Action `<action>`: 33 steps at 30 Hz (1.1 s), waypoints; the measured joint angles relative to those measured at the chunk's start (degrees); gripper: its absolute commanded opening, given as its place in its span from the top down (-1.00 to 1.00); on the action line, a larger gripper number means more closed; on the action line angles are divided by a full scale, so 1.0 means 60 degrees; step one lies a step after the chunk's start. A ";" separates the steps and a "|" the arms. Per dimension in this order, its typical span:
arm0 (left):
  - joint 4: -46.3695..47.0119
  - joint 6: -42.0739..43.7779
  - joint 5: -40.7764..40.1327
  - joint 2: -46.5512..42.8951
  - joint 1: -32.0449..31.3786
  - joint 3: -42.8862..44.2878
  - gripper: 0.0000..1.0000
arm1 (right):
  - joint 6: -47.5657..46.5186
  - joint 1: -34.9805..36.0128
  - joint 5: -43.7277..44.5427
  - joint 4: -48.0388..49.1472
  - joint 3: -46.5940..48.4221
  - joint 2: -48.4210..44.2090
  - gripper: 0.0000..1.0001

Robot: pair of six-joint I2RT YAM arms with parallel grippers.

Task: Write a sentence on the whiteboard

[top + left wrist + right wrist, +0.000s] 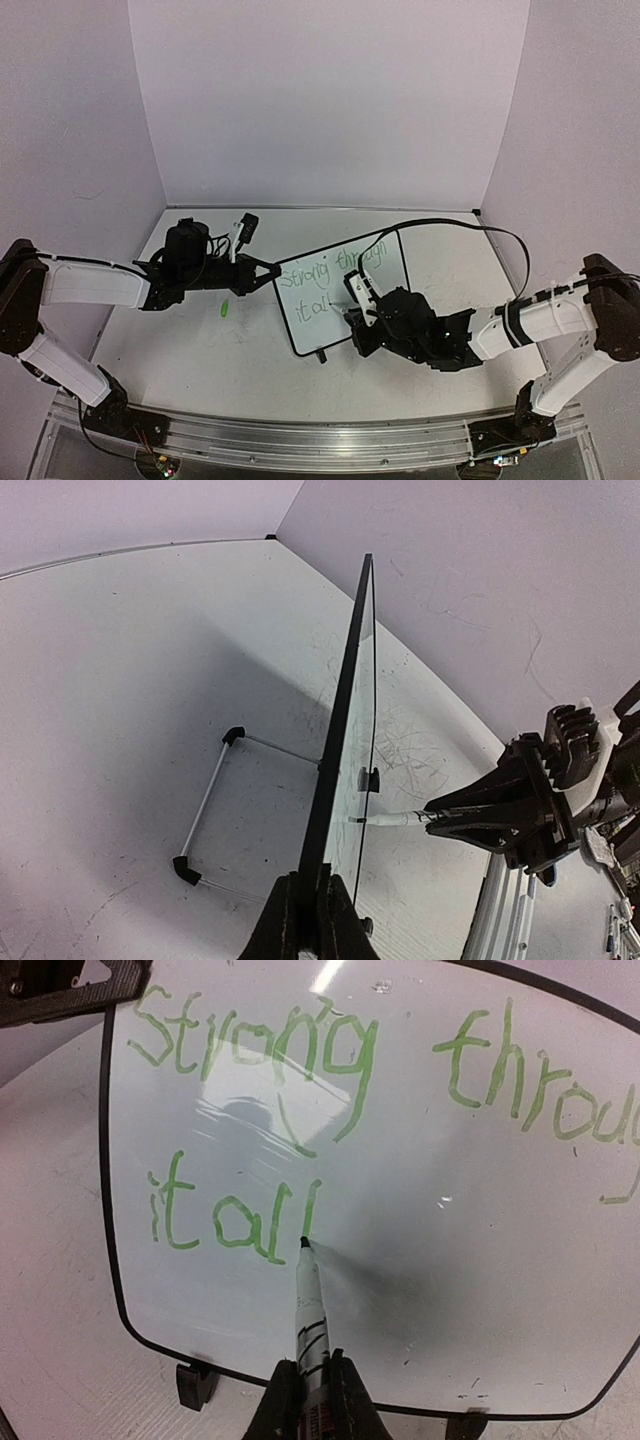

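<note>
Since the sentence [340,1070] looks all written in green, "Strong through" on top and "it all" under it, what matters now is how the marker [308,1310] sits against the whiteboard [480,1260]. The whiteboard stands near the middle of the desk [180,350], tipped up on its long edge, with its two small black feet at the bottom. Its white face looks toward the right arm. The marker's black tip touches that face right at the foot of the last "l" in "all". The marker's long body points straight at the face, and from the left wrist view it sticks out flat from the board's side [395,819]. The right tool [308,1385] is closed tight on the marker's back end, and it is the arm nearer to the words. I think the coming move is to pull the tip straight back along the marker, away from the face, so no extra green line gets drawn. The left tool [310,900] is closed on the board's thin black edge [345,720] at the left end, holding it up. A small green thing [225,309] lies on the desk just beside the left arm; I cannot tell what it is.
</note>
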 measured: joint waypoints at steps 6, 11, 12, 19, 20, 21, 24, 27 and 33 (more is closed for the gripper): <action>0.0000 0.0000 0.0002 0.0000 0.0000 0.0000 1.00 | 0.0137 0.0051 -0.0036 -0.0123 -0.0109 -0.0015 1.00; 0.0000 0.0000 0.0004 0.0000 0.0000 0.0000 1.00 | 0.0228 0.0069 -0.0018 -0.0142 -0.0128 -0.0018 1.00; 0.0000 0.0000 0.0004 0.0000 0.0000 0.0000 1.00 | 0.0241 0.0069 -0.0012 -0.0142 -0.0128 -0.0018 1.00; 0.0000 0.0004 0.0007 0.0000 -0.0001 0.0000 1.00 | 0.0293 0.0107 0.0393 -0.0278 -0.0147 -0.0133 1.00; 0.0000 0.0004 0.0007 0.0000 -0.0004 0.0000 1.00 | 0.0270 0.0097 0.0521 -0.0258 -0.0196 -0.0256 1.00; 0.0000 0.0004 0.0007 0.0000 -0.0004 0.0000 1.00 | 0.0212 0.0088 0.0582 -0.0203 -0.0282 -0.0424 1.00; 0.0000 0.0000 0.0011 0.0000 -0.0004 -0.0003 1.00 | -0.0129 0.0063 0.0562 0.0127 -0.0864 -0.1556 1.00; 0.0000 0.0004 0.0009 0.0000 0.0000 0.0000 1.00 | -0.0313 0.0005 0.0471 0.0476 -0.0999 -0.2040 1.00; 0.0000 0.0004 0.0010 -0.0004 -0.0001 0.0000 1.00 | -0.0333 -0.0040 0.0011 0.0334 -0.0788 -0.0901 1.00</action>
